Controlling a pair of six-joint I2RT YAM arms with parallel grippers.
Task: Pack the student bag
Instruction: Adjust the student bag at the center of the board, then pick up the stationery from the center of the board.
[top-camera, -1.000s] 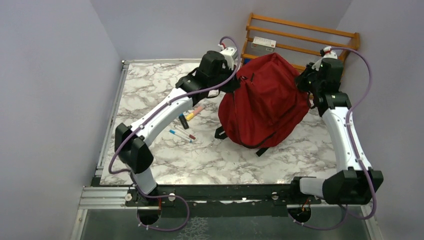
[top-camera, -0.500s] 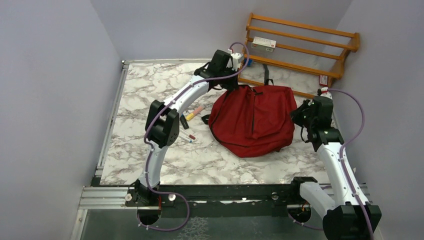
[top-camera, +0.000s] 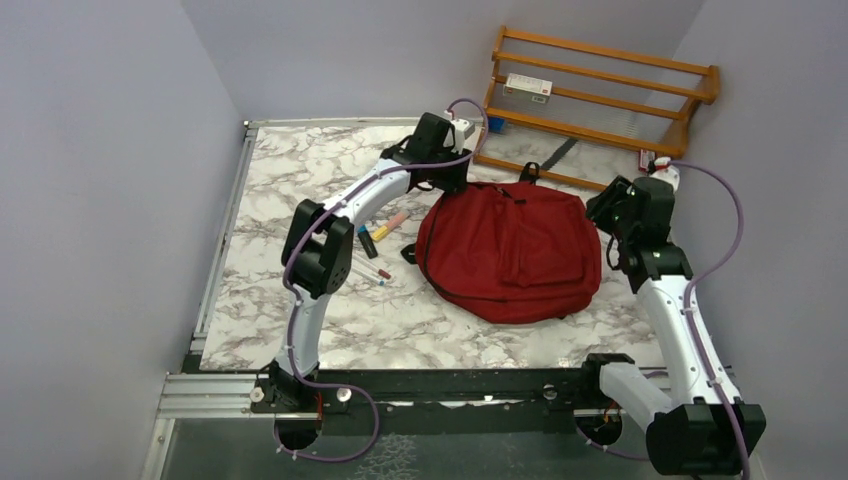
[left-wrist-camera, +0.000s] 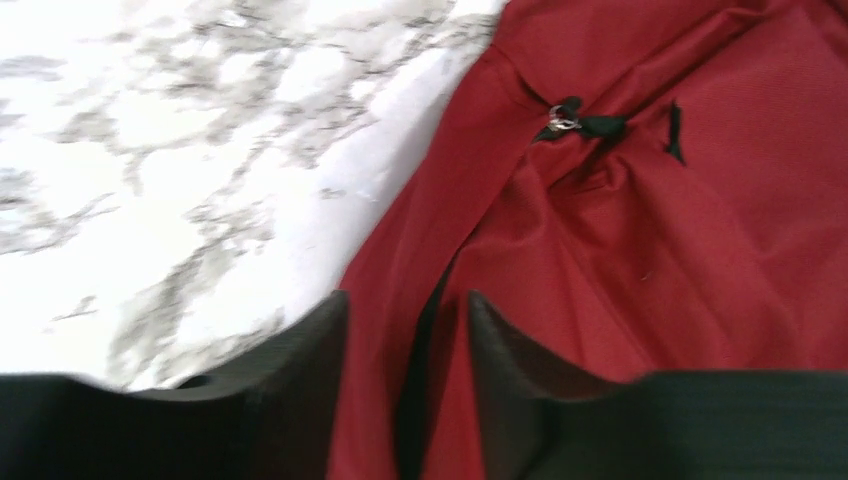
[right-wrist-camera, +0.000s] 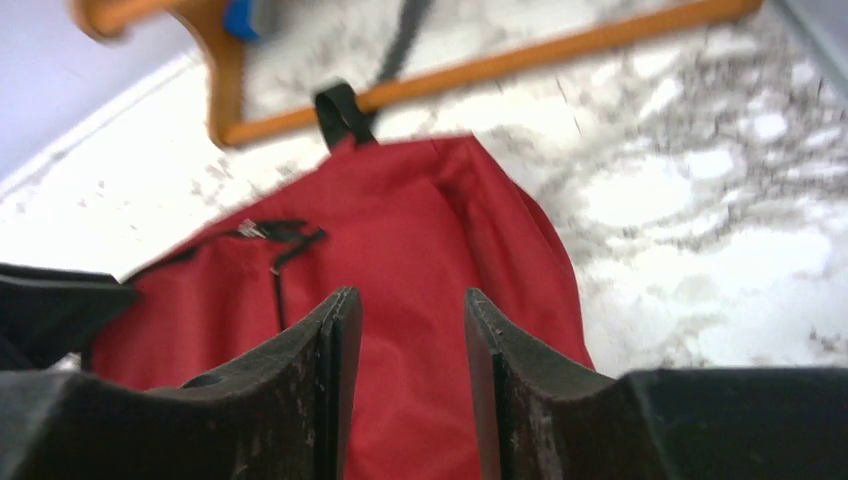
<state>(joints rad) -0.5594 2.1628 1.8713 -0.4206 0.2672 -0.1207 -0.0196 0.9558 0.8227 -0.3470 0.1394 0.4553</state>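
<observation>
Lying flat right of centre on the worktop (top-camera: 300, 210), handle end toward the far rack (top-camera: 604, 63), the student bag (top-camera: 510, 250) sits between two open hands, the left hand (left-wrist-camera: 405, 300) over its far-left edge, seemingly closer than the right hand (right-wrist-camera: 400, 295) off its right side.

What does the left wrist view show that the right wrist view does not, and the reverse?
Only the left wrist view: the two fingers of the left gripper, apart, above a fold at the edge of the student bag. Only the right wrist view: the right gripper, also open, the bag's black top loop, and the wooden rack beyond the bag. Both: the red bag lying on the marble table.
</observation>
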